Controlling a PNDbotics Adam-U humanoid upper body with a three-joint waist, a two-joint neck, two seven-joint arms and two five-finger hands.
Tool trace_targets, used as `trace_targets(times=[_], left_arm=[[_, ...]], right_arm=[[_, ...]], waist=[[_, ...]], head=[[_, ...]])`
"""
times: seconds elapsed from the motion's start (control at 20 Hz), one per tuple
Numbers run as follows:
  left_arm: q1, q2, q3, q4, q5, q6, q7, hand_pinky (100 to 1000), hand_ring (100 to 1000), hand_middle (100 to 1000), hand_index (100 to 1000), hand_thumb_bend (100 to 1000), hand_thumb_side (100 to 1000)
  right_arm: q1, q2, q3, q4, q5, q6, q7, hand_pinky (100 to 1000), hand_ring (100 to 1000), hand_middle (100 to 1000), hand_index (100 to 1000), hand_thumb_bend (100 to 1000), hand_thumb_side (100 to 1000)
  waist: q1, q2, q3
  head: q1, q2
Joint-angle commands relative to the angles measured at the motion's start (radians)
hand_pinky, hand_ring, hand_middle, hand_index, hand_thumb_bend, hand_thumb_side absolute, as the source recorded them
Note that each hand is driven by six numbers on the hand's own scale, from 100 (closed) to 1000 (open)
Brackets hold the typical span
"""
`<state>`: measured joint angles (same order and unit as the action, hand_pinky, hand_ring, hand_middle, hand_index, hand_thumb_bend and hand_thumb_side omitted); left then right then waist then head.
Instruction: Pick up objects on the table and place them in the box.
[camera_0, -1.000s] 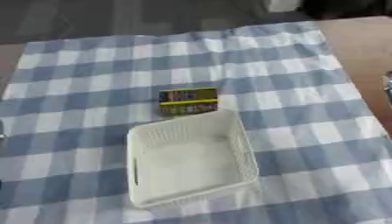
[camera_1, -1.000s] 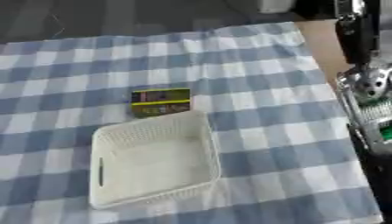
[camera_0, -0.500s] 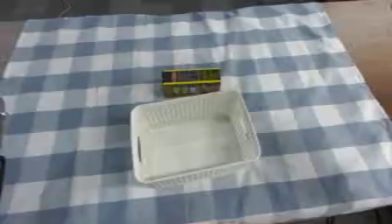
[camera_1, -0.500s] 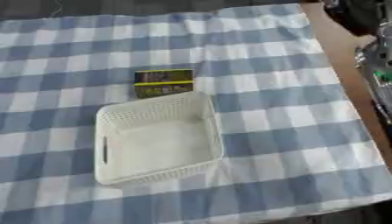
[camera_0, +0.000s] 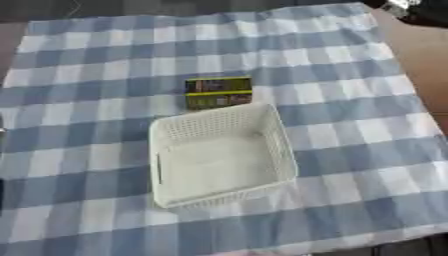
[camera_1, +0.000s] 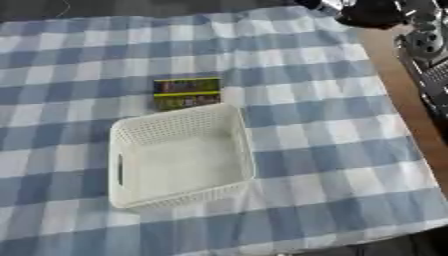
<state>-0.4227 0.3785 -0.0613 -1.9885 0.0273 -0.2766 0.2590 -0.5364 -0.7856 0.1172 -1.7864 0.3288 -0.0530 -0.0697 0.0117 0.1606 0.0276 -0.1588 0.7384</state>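
Right hand (camera_1: 372, 12) hovering at far right desk corner, fingers unreadable; well clear of packet (camera_0: 218, 92) and basket (camera_0: 220, 155).

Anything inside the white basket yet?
No. The white basket shows only its bare floor. The dark packet lies on the checked cloth just behind the far rim.

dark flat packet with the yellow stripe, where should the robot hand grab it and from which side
Probably across the short left and right ends of the dark flat rectangular packet, coming from above: it lies flat on the checked cloth, and its near long edge sits close against the white plastic basket.
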Motion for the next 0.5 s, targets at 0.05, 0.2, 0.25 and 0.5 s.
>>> trace_targets(times=[0.05, 0.2, 0.25, 0.5], left_arm=[[-0.009, 0.019, -0.003, -0.011, -0.003, 0.001, -0.003, 617, 633, 781, 811, 774, 628], [-0.009, 0.019, -0.004, -0.011, -0.003, 0.002, -0.004, 618, 634, 781, 811, 773, 628], [-0.009, 0.019, -0.005, -0.011, -0.002, 0.002, -0.005, 618, 634, 782, 811, 773, 628], [-0.01, 0.016, -0.008, -0.011, 0.0, 0.003, -0.008, 617, 634, 782, 811, 771, 629]], right_arm=[[-0.045, -0.046, 0.013, 0.032, 0.054, -0.033, 0.026, 100, 589, 698, 768, 975, 664], [-0.072, -0.061, 0.037, 0.07, 0.111, -0.051, 0.068, 100, 626, 717, 779, 990, 645], [-0.079, -0.064, 0.044, 0.08, 0.143, -0.057, 0.084, 100, 631, 721, 781, 993, 638], [-0.103, -0.069, 0.071, 0.106, 0.268, -0.15, 0.11, 100, 696, 744, 792, 1000, 619]], waist=[[-0.003, -0.019, 0.003], [-0.006, -0.02, 0.004], [-0.006, -0.021, 0.005], [-0.008, -0.02, 0.008]], head=[[-0.018, -0.004], [-0.032, -0.011], [-0.035, -0.015], [-0.036, -0.025]])
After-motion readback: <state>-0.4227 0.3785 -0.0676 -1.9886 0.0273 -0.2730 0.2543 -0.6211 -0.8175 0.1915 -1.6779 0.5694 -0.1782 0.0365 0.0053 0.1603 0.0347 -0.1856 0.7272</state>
